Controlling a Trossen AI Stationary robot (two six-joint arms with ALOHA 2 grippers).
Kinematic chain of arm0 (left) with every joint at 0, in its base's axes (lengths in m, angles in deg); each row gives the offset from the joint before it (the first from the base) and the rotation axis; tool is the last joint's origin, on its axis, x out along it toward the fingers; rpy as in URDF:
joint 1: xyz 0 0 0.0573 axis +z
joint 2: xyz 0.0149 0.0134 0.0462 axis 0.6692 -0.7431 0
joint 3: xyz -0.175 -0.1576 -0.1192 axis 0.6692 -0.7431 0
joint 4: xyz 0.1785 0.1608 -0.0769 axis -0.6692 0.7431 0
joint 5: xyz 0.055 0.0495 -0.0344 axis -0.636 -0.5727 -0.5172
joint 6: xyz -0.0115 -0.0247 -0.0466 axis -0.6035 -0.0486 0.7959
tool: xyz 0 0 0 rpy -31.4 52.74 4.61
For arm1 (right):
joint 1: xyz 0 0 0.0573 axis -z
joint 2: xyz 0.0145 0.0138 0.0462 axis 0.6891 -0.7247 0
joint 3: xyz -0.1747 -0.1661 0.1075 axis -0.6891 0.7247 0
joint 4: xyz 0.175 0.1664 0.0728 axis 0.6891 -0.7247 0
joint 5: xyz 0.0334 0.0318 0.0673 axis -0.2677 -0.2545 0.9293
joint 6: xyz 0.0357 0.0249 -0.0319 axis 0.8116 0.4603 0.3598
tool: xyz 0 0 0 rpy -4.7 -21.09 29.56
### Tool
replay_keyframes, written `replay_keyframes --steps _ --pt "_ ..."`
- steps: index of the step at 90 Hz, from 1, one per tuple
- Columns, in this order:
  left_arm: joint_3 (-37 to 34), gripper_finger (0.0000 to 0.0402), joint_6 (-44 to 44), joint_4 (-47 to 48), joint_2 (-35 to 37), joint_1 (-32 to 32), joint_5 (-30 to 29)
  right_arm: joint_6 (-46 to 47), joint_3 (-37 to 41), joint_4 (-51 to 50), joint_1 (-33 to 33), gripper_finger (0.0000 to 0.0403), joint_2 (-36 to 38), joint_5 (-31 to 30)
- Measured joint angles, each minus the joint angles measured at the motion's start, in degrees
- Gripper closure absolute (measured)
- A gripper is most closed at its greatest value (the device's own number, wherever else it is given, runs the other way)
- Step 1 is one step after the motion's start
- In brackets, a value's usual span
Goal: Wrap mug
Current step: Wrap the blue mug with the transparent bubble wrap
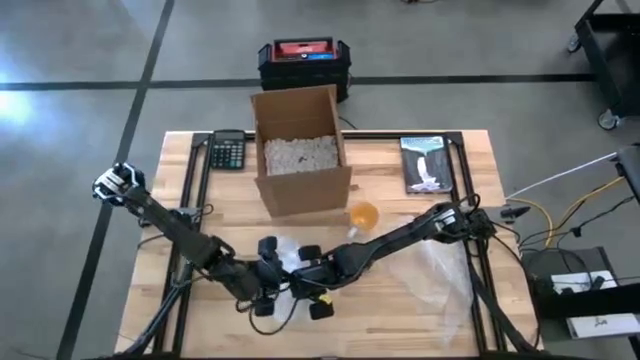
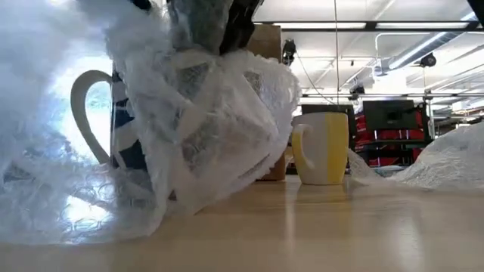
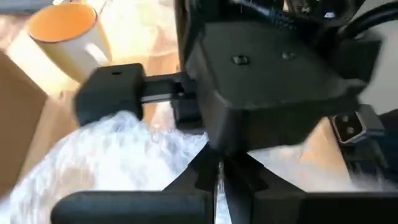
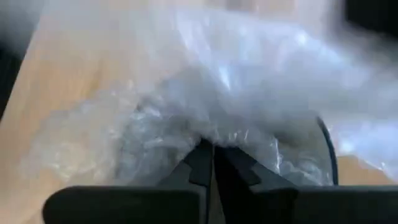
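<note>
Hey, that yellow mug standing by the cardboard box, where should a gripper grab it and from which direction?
Judging by its pose, grip the yellow mug by its rim wall, coming straight down from above. It stands upright with its mouth open to the top, so one finger could go inside and one outside. Its handle is harder to pinch, and the cardboard box crowds one side.
</note>
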Motion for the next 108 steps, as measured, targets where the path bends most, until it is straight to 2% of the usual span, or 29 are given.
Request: replay_keyframes --steps 11,21,27,36,73,92,108 --pt "-0.03 0.0401 3.53 4.57 2.89 -0.15 -2.47 -0.02 0.02 -0.01 0.02 0.0403 0.0 0.12" --pt "-1.52 0.0401 3.49 1.52 2.97 -0.13 -2.94 -0.16 0.02 0.02 0.05 0.0403 0.0 0.1" --pt "-2.51 0.0401 1.37 -4.73 1.93 0.0 -2.06 -0.4 0.02 0.17 0.09 0.0403 0.0 0.1" --pt "-3.17 0.0401 -0.75 -8.95 -0.6 0.15 -1.08 -1.41 -0.5 -1.32 -0.1 0.0403 0.13 0.45" --pt "-3.21 0.0401 -0.85 -11.5 -9.63 0.53 -0.85 -1.26 -7.03 -7.98 0.06 0.0403 1.16 0.09" --pt "-3.25 0.0401 -0.83 -12.41 -10.76 0.66 -0.71 -0.85 -10.62 -14.64 0.19 0.0403 1.46 0.19" --pt "-3.26 0.0401 -0.92 -12.72 -10.79 0.76 -0.57 -3.76 -12.33 -12.98 0.33 0.0403 1.7 -1.43"
